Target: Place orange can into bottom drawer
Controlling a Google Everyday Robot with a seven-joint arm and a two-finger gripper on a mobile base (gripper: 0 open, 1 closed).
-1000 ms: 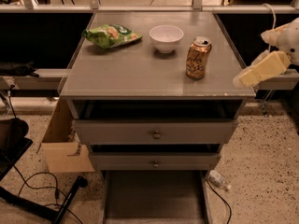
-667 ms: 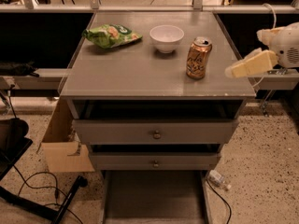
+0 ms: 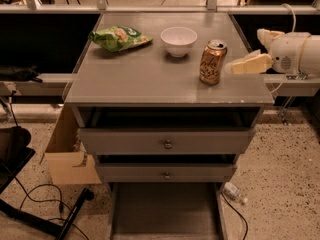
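Can [image 3: 212, 62] upright on cabinet top [image 3: 150, 76], just view-left of gripper [image 3: 236, 67], not touching. Gripper is released. Bottom drawer [image 3: 165, 209] open below.

the orange can [image 3: 212, 62] is orange-gold with pale script lettering and a silver top. just to its right, over the counter's edge, the gripper [image 3: 237, 67] is cream, on a white arm [image 3: 300, 51]. the counter [image 3: 145, 79] is plain matte grey, as are the two knobbed drawers [image 3: 125, 141]. the bottom drawer [image 3: 165, 209] looks a darker grey, perhaps only from shadow. the bowl [image 3: 178, 40] is white. the snack bag [image 3: 119, 37] is green with yellow-orange patches. the cardboard box [image 3: 67, 156] is tan. the floor [image 3: 285, 184] is beige, speckled dark.
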